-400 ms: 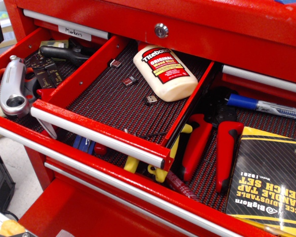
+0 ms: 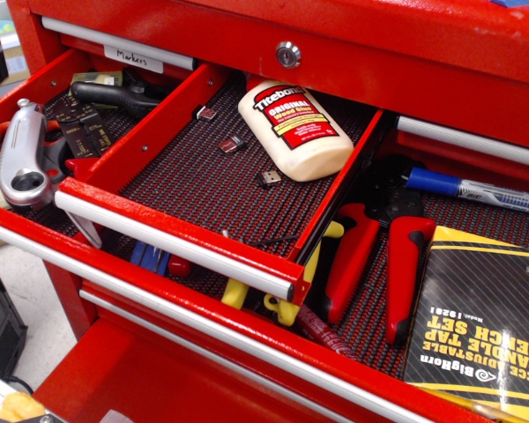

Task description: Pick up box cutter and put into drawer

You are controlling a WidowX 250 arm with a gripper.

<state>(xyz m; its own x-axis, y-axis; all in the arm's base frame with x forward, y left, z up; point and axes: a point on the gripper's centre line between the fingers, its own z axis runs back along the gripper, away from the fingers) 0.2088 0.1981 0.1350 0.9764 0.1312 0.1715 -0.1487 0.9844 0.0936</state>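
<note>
While no pincer shows, box cutter [image 2: 22,152] lies left of drawer [image 2: 172,231], glue bottle [image 2: 293,129] inside.

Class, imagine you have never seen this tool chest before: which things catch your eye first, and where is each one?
First comes the glue bottle, cream with a red label, lying at the back of the narrow drawer on its mesh liner. Next, the silver box cutter gleams at far left, in the wider drawer below. To the right, the red-handled pliers lie beside a black and yellow box.
</note>
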